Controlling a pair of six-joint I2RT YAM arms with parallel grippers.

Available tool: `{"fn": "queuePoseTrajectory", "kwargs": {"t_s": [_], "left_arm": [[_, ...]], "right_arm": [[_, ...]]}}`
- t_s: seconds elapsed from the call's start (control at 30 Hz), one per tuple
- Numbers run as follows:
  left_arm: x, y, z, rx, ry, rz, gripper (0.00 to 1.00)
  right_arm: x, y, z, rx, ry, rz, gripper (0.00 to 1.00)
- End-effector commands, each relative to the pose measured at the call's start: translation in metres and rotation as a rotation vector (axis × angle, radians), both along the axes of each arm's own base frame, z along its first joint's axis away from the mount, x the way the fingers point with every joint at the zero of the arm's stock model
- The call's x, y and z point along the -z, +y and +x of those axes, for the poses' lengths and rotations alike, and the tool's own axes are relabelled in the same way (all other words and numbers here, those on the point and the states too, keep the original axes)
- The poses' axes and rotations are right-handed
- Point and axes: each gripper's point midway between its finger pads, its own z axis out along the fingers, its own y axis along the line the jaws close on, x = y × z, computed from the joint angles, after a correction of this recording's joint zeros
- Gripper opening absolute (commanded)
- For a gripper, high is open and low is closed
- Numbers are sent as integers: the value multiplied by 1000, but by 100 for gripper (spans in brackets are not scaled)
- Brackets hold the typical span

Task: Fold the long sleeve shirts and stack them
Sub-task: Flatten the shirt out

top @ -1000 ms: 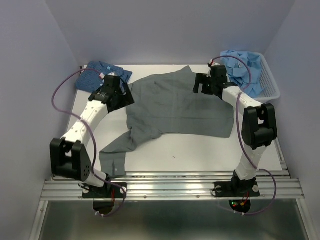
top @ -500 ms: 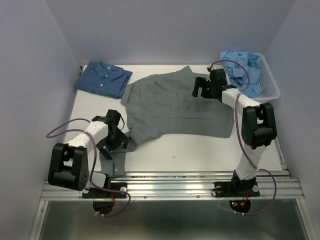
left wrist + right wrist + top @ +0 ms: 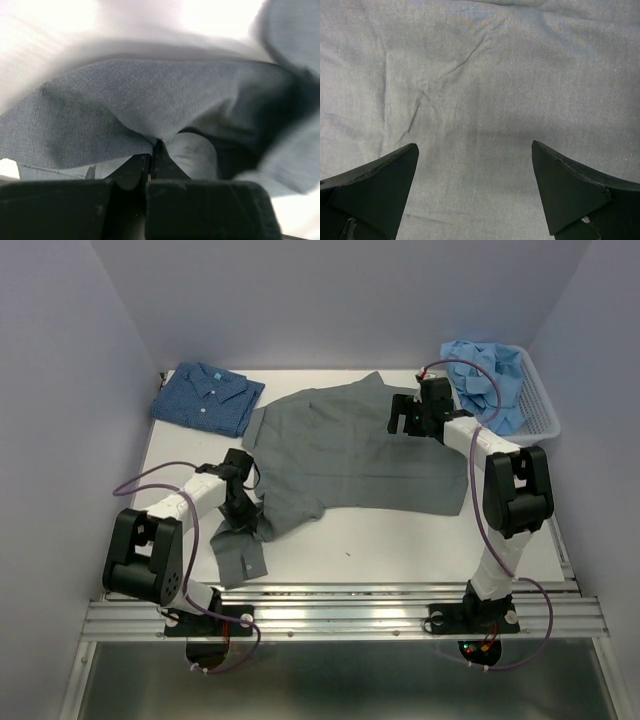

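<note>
A dark grey shirt (image 3: 350,455) lies spread across the middle of the table, one sleeve (image 3: 238,552) trailing toward the front left. My left gripper (image 3: 243,512) is shut on that sleeve, and in the left wrist view the grey cloth (image 3: 150,105) bunches into the closed jaws (image 3: 156,145). My right gripper (image 3: 400,415) hovers open over the shirt's far right part; the right wrist view shows flat grey cloth (image 3: 475,100) between the spread fingers (image 3: 475,160). A folded dark blue patterned shirt (image 3: 207,396) lies at the back left. Light blue shirts (image 3: 487,380) are heaped in the basket.
A white slatted basket (image 3: 540,405) stands at the back right corner. Pale walls close in the table on the left, back and right. A metal rail (image 3: 340,610) runs along the near edge by the arm bases.
My left arm swung from the shirt's far left shoulder down to the front-left sleeve and shut on it. The sleeve end has shifted right. The right arm barely moved.
</note>
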Motion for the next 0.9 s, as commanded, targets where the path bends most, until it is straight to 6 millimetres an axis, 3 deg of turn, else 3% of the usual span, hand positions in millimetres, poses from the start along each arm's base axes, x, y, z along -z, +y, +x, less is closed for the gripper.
{"fn": "queuePoseTrajectory", "kwargs": {"t_s": [0.0,0.1,0.13,0.2,0.23,0.3,0.37,0.43,0.47,0.5,0.57,0.6,0.7,0.83,0.87], "left_arm": [[-54,-13,52,64,-282,-31,0],[-119,-63,79,241,-527,-279,0],[-140,-83,74,330,-575,-391,0],[-167,-96,79,381,-646,-455,0],[-190,-102,87,410,-711,-482,0],[-211,-114,91,462,-768,-548,0],[-250,-131,114,515,-905,-622,0],[-264,-141,128,537,-943,-657,0],[-261,-147,139,541,-931,-678,0],[-282,-153,150,550,-986,-700,0],[-275,-159,171,536,-968,-701,0],[-288,-161,181,530,-996,-698,0],[-282,-164,213,485,-978,-662,0],[-262,-165,246,433,-928,-608,0],[-247,-166,255,423,-896,-599,0]], "right_arm": [[-9,0,5,-1,-45,-21,100],[-9,-1,4,-1,-45,-27,100],[-10,-1,5,-2,-48,-28,100],[-10,-1,5,-1,-48,-27,100],[-10,-1,4,0,-46,-26,100],[-10,-1,4,3,-47,-24,100],[-9,-1,3,7,-43,-20,100],[-9,-1,2,12,-40,-15,100],[-10,-1,1,13,-41,-14,100],[-11,-6,2,36,-46,-28,100],[-14,-11,-1,58,-53,-42,100],[-16,-13,-2,67,-56,-47,100],[-18,-26,-12,120,-58,-82,100],[-19,-43,-29,196,-49,-120,100],[-18,-47,-36,226,-34,-124,100]]}}
